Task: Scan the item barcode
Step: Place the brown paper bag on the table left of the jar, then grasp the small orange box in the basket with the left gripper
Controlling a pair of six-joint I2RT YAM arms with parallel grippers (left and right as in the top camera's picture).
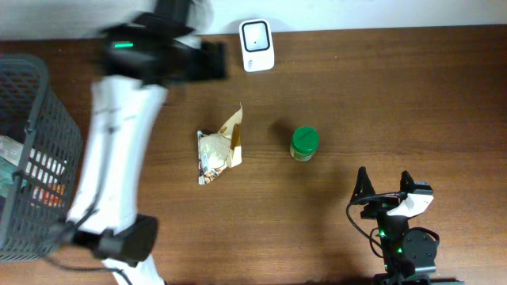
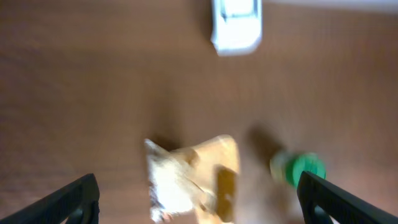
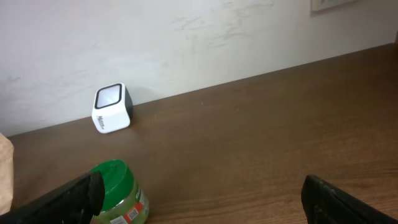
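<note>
Closest to us is the left arm point(image 1: 119, 150), a tall white blur rising over the left half of the tabletop point(image 1: 396, 95). Its left claw point(image 2: 199, 186) is spread wide, one finger at each side of the wrist view and nothing between them. So that claw is released and empty.

Right below that claw lies a crumpled tan packet point(image 2: 189, 180), flat on the wood near the middle of the tabletop. Just to its right, and apart from it, stands a small jar point(image 1: 304, 143) with a green lid. The white scanner point(image 1: 257, 45) sits at the far edge, against the wall point(image 3: 186, 37), well apart from both.

Down by the near edge, toward the right corner, the right claw point(image 3: 202, 185) hangs wide too, gripping nothing. It faces the jar and the scanner beyond it.

Where does that leave us? We judge that no item is at the scanner now. Neither the packet nor the jar is held, and neither is near the scanner window. Whether either barcode is already read, we cannot tell from here.

A dark wire basket point(image 1: 36, 71) at the left edge holds a few goods, too hidden to name. As we read it, what's left is picking an item, carrying it to the far edge and showing its code.
</note>
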